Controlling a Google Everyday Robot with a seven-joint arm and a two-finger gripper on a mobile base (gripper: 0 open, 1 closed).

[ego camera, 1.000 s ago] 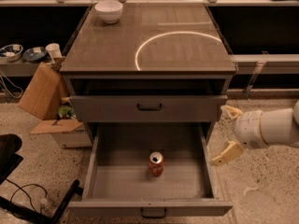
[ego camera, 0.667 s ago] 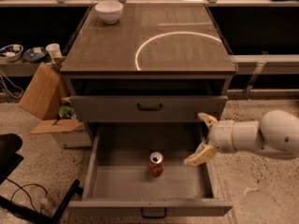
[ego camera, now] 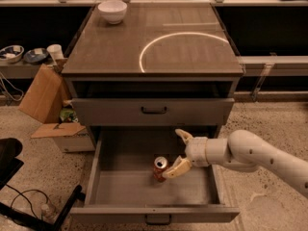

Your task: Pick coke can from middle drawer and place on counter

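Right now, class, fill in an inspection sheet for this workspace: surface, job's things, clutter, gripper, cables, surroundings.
Surface: counter, grey-brown, with a white arc mark.
Job's things: can upright near the middle of the open drawer.
Clutter: white bowl at the counter's back left corner.
Gripper: gripper open, inside the drawer just right of the can; contact cannot be told.
Cables: black cable on the floor, lower left.
Surroundings: cardboard boxes left of the cabinet; speckled floor.

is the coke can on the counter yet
No, the coke can sits on the floor of the middle drawer, with the open gripper just beside it.
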